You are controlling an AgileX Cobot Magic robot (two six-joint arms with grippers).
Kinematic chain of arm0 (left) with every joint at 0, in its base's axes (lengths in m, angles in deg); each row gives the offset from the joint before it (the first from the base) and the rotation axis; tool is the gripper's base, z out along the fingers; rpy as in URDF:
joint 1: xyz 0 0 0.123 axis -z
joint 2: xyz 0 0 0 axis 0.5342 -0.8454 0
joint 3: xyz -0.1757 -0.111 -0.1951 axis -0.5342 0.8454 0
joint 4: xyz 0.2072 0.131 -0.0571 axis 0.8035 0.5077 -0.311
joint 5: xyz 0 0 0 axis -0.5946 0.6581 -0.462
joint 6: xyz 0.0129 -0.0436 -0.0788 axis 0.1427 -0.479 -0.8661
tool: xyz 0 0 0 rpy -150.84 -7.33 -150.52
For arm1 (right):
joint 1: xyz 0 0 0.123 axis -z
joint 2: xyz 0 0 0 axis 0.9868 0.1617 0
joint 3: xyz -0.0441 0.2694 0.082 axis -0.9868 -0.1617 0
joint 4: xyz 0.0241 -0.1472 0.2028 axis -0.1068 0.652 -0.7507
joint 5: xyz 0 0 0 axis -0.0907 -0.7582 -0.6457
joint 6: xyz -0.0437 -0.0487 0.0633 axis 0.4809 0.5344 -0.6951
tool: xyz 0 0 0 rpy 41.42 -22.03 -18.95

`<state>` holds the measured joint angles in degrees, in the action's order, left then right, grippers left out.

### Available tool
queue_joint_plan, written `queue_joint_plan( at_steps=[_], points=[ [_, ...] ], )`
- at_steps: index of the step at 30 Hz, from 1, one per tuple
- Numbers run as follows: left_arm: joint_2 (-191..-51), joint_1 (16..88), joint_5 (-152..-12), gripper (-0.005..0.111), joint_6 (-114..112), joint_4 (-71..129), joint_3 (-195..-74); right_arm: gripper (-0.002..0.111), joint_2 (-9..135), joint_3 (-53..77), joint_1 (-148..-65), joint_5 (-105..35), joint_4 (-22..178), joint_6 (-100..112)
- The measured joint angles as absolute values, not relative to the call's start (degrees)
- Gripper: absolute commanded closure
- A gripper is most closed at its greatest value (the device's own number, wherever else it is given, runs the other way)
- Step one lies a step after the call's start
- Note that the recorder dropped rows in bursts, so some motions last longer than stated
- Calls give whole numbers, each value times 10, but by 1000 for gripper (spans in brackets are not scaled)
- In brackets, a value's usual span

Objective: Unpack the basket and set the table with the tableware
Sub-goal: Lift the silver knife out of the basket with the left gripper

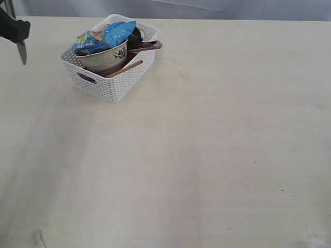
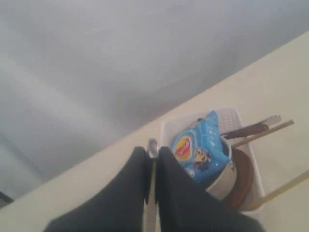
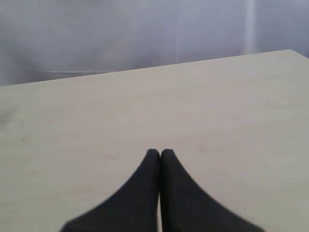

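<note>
The basket [image 1: 116, 85] sits in the upper left of the exterior view, on the table [image 1: 207, 155]. A cream bowl [image 1: 106, 59] with a dark flower print lies tilted inside it, and a blue snack bag [image 1: 106, 35] rests on top of the bowl. 2 chopsticks [image 1: 125, 67] poke out over the basket's right rim, 1 low beside the bowl and 1 higher up. The left wrist view also shows the dark red-brown handle of a spoon [image 2: 246, 130] next to the higher chopstick. In that view a brown saucer [image 2: 245, 174] stands on edge between the bowl and the basket wall.

The left gripper [image 1: 15, 32] hangs at the far upper left edge of the exterior frame, left of the basket and apart from it. Its jaws are clamped on a steel knife [image 1: 21, 52], whose blade points down below the black fingers [image 2: 176, 179].

The right gripper [image 3: 160, 152] is outside the exterior frame. Its own wrist view shows the 2 black tips pressed together over bare table.
</note>
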<state>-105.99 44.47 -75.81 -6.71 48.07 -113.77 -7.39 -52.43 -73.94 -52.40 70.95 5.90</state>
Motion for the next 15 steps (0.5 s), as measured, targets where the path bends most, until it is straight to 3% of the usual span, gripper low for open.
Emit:
queue_joint_plan(
  at_steps=[8, 15],
  points=[
    [-1041, 494, -485, 107, -5, 331, -1244, 108, -74, -524, -739, -524, 709, 59],
    [-1045, 494, -360, 107, 64, 161, -1286, 108, -74, -524, -739, -524, 709, 59]
  ],
)
